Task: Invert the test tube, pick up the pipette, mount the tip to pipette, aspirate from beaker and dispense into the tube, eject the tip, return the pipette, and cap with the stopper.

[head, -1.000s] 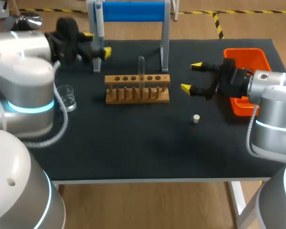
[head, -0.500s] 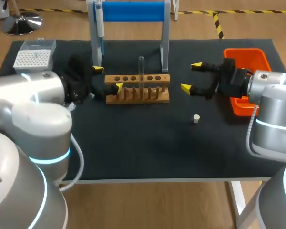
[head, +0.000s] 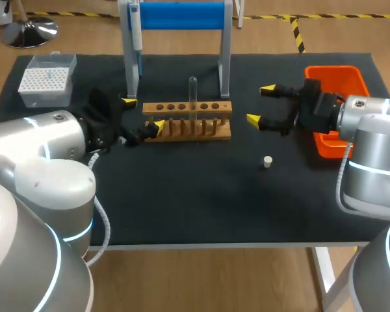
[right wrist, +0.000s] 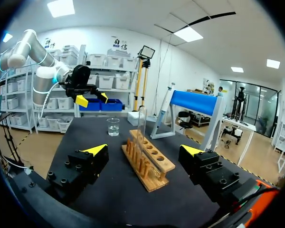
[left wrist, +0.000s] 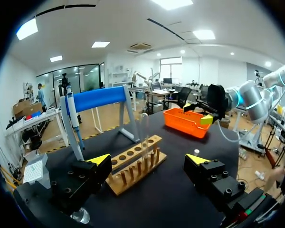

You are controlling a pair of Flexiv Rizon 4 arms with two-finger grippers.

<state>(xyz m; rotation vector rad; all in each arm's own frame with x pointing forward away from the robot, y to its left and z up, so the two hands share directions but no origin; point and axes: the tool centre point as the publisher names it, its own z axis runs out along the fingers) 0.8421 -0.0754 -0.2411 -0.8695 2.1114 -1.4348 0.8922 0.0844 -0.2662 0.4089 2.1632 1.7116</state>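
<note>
Matte black table [head: 182,195]; wooden rack [head: 187,121], glass tube [head: 193,91].

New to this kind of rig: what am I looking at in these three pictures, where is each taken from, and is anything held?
Two robot arms stand at a black table, each with a yellow-tipped two-finger gripper. One picture looks down from above and behind; the two round ones come from a camera on each wrist. On the table: a wooden rack with one glass tube upside down in it, a blue stand with a pipette hanging on it, a box of tips, a beaker, a white stopper and an orange bin. The left gripper is at the rack's left end, the right gripper off its right end. Both are open and hold nothing.
</note>
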